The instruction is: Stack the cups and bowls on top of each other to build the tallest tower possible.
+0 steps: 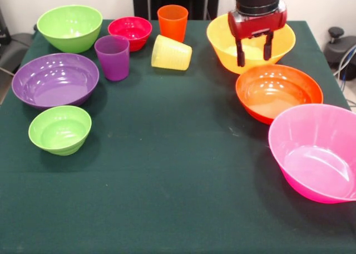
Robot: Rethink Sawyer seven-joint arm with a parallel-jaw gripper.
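My gripper (254,53) hangs open over the yellow-orange bowl (283,43) at the far right, with nothing between its fingers. Just in front of that bowl sits the orange-red bowl (278,91), and the large pink bowl (317,151) is nearest on the right. On the left stand the purple bowl (54,79), a small green bowl (60,129), a medium green bowl (69,26) and a small red bowl (129,31). The purple cup (113,56) and the orange cup (172,21) stand upright. The yellow cup (171,53) lies on its side. No tower stands.
A dark green cloth (167,176) covers the table. A black object (339,48) and cables sit past the table's right edge.
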